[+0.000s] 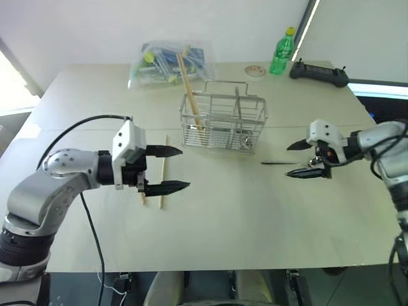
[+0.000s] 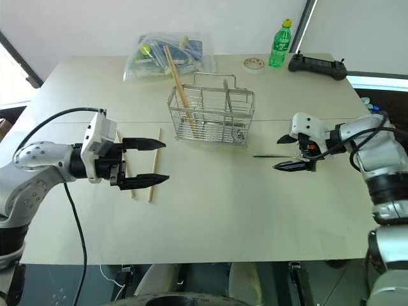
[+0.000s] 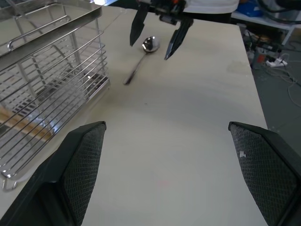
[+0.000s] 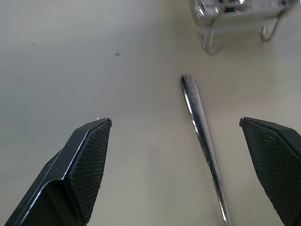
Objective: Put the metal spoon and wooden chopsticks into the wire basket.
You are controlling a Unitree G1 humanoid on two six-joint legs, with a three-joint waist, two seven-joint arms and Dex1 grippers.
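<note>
Your right gripper [image 1: 305,159] hangs wide open above the metal spoon [image 1: 280,163], which lies on the table [image 1: 255,223] beside the wire basket [image 1: 223,121]. Your left gripper [image 1: 171,169] is open too, over two wooden chopsticks [image 1: 162,172] lying flat; two more lean inside the basket.

No readable text

The bottle [image 1: 282,52] label beyond the basket [image 1: 223,121] is too small to make out.
</note>
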